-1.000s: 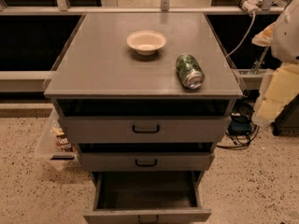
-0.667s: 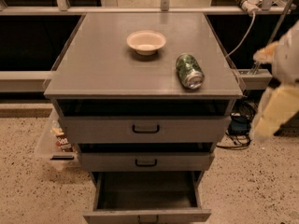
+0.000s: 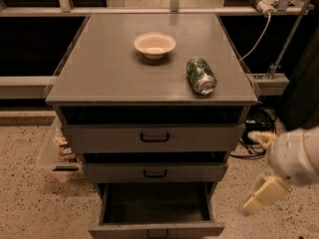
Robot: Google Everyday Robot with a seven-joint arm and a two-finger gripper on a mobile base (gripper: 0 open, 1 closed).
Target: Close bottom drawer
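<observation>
The bottom drawer [image 3: 155, 229] of the grey cabinet is pulled out toward me, showing its deep dark box; its narrow front lies at the lower edge of the view with the black handle partly cut off. My gripper [image 3: 261, 193] hangs at the lower right, beside the cabinet's right side and a little above and to the right of the open drawer, apart from it. One cream finger [image 3: 263, 195] points down-left and another [image 3: 260, 138] pokes out higher up.
The top drawer [image 3: 154, 138] and middle drawer [image 3: 155, 173] sit nearly shut above. On the cabinet top stand a white bowl [image 3: 154, 45] and a green can [image 3: 200, 75] on its side. A clear bin [image 3: 57, 153] sits at the left, cables [image 3: 254, 133] at the right.
My arm has dropped from beside the cabinet top on the right down to the level of the lower drawers and come closer to the cabinet. The drawers have not moved.
</observation>
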